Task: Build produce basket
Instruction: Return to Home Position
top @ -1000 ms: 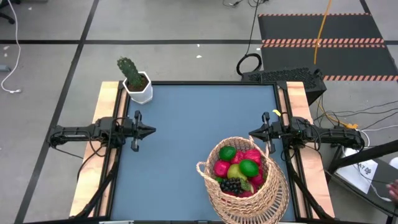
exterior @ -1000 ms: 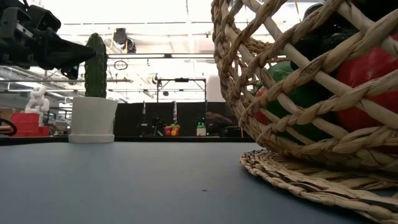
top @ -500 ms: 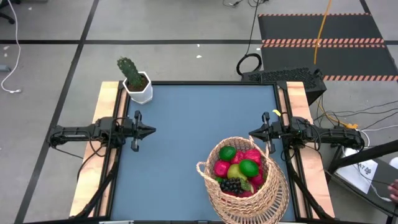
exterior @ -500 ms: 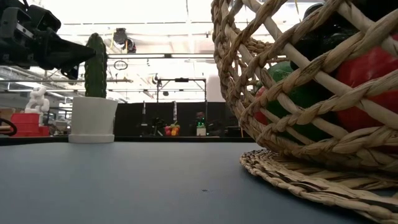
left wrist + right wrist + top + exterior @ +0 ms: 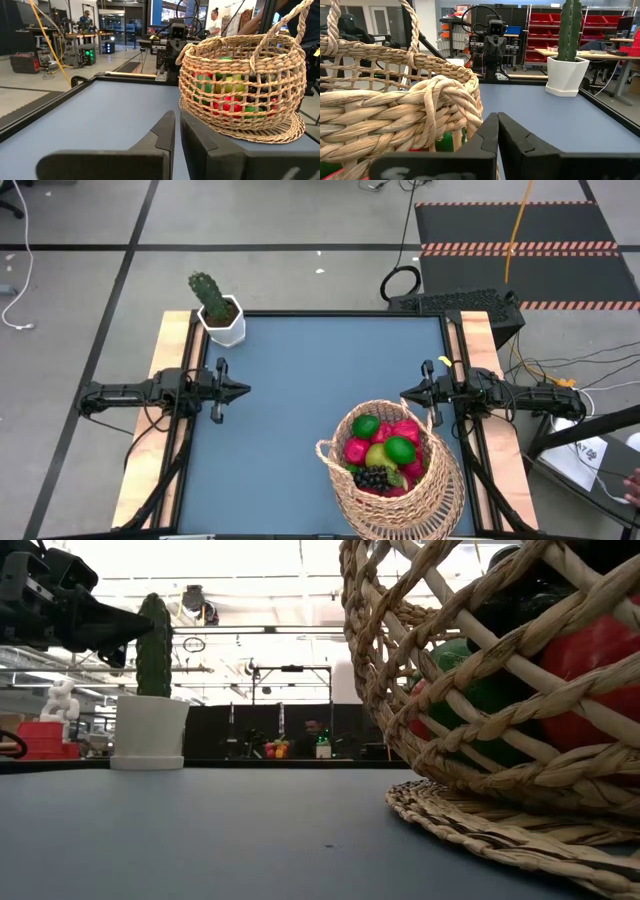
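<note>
The tan woven basket (image 5: 438, 492) stands on its flat base at the table's near right, and it also shows in the left wrist view (image 5: 280, 75). Inside it the produce (image 5: 383, 452) is piled: pink and red fruits, green limes, a yellow-green pear and a dark grape bunch. My left gripper (image 5: 246, 390) hovers shut at the table's left edge, pointing level toward the right. My right gripper (image 5: 404, 394) hovers shut at the right edge, just beyond the basket's far rim (image 5: 435, 90), with nothing between its fingers.
A green cactus in a white pot (image 5: 222, 318) stands at the table's far left corner. The blue tabletop (image 5: 300, 380) between the arms lies bare. Beyond the table are the room's shelves, other robot rigs and people.
</note>
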